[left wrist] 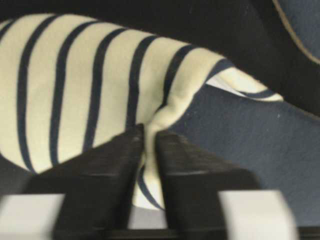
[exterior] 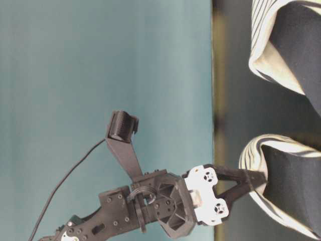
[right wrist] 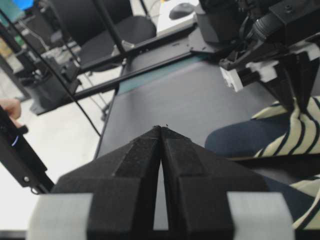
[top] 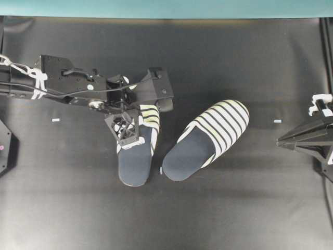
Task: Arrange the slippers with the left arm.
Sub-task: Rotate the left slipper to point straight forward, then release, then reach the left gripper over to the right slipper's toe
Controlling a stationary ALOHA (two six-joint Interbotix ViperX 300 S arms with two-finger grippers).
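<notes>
Overhead view: I see my left gripper (top: 136,124) pinching the striped edge of the left slipper (top: 136,156). Right of it, the other slipper (top: 207,139) lies angled, heels nearly touching. Far right, my right gripper (right wrist: 160,131) rests closed. Letting go crookedly could leave the pair unmatched.

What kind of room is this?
Probably a robot lab or workshop. Two robot arms, the left arm and the right arm, sit at a black table, with office chairs behind.
</notes>
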